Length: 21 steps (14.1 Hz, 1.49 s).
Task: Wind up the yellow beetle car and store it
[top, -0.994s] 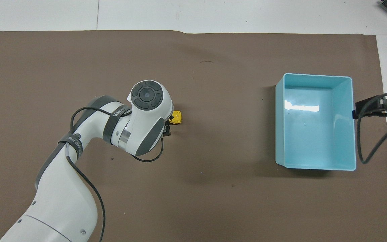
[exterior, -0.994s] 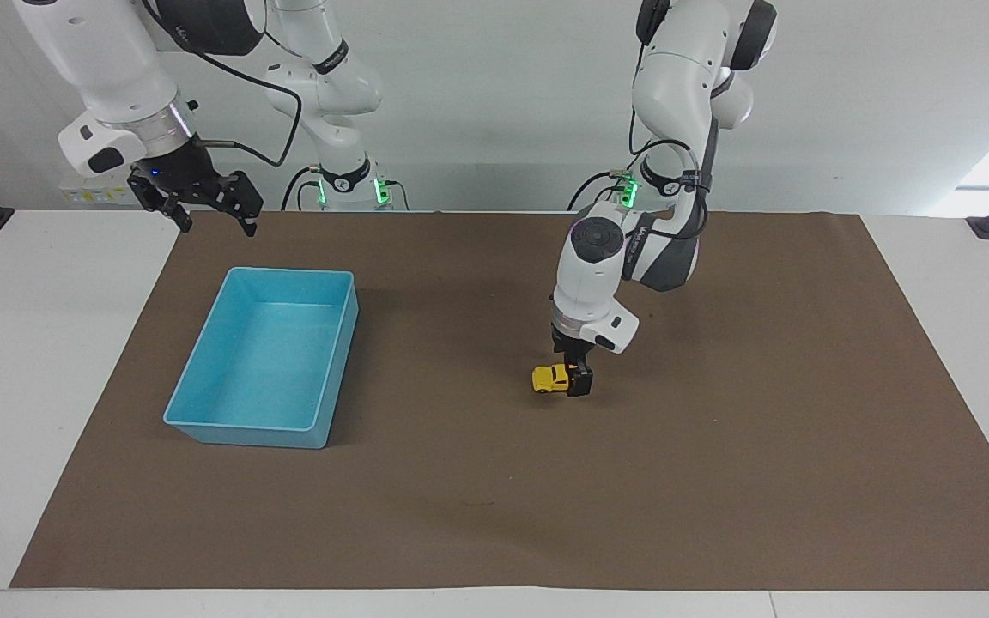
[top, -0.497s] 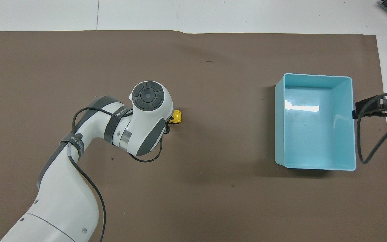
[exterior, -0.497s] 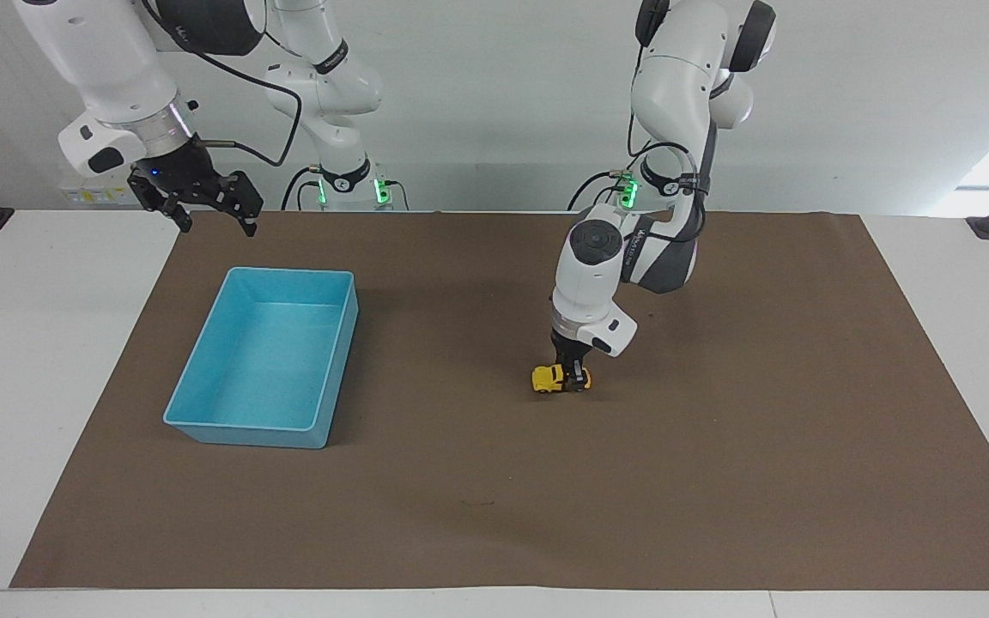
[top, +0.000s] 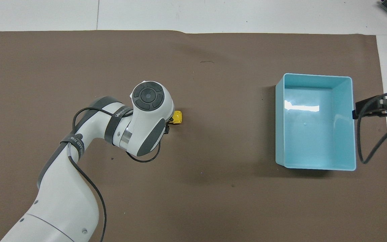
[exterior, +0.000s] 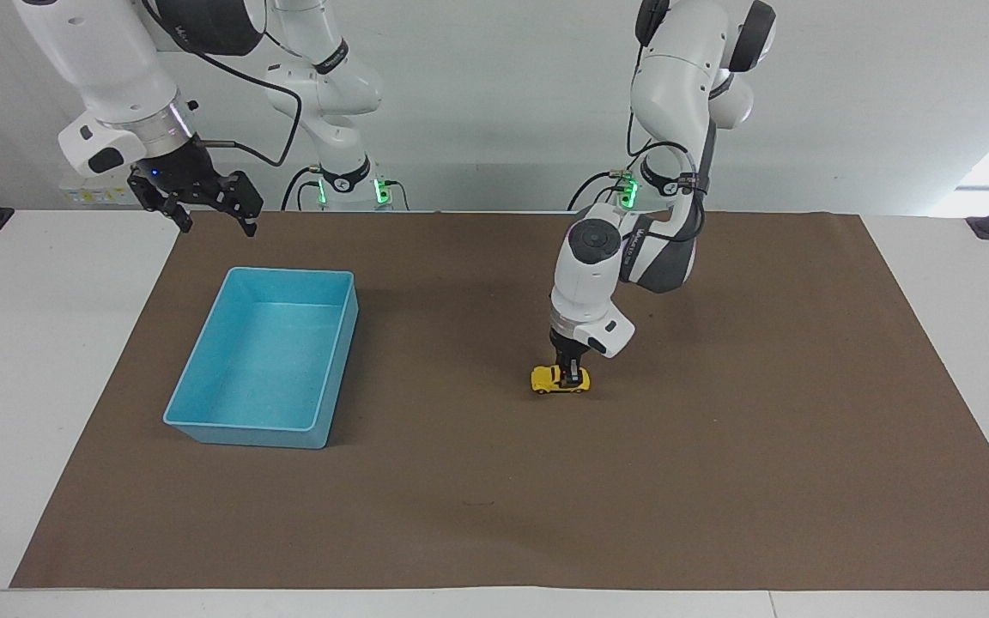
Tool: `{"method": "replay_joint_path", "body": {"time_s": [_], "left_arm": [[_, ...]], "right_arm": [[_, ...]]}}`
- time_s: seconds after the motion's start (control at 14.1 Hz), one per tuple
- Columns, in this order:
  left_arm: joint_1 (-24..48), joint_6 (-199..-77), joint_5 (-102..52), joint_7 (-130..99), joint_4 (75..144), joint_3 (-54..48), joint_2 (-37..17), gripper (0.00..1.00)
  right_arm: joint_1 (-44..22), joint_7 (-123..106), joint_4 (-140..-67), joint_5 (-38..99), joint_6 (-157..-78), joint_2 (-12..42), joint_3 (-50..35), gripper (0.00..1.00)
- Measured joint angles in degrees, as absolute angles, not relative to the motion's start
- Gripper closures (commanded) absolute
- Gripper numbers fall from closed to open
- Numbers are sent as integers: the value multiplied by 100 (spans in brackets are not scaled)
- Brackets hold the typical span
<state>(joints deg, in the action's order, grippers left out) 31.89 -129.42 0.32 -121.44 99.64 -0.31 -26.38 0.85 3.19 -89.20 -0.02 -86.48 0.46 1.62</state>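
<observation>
Gripping the yellow beetle car (exterior: 560,379) on the brown mat (exterior: 718,481) mid-worktop, left pincer (exterior: 574,375) closed on it. Right pincer (exterior: 203,202) waiting open beside the blue bin (exterior: 203,418). Pressing down, keeping wheels touching.

left end effector (exterior: 575,378) points straight down, fingers clamped on the car; right end effector (exterior: 211,209) hangs raised, fingers spread, waiting.

Matt brown paper sheet (exterior: 718,481) covers the white counter (exterior: 48,343); glossy plastic blue bin (top: 344,101); shiny yellow car (exterior: 556,380).
</observation>
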Motion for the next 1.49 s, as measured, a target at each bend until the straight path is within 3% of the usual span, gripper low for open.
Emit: {"method": "replay_joint_path", "body": {"time_s": [0.71, 1.49], "left_arm": [[2835, -12804, -99, -12140, 10110, -3, -2521, 98], [2181, -12624, -126, -11395, 10376, 14, -2311, 84]], "right_arm": [[85, 319, -8920, -2, -8648, 46, 162, 0], [85, 319, -8920, -2, -8648, 46, 162, 0]]}}
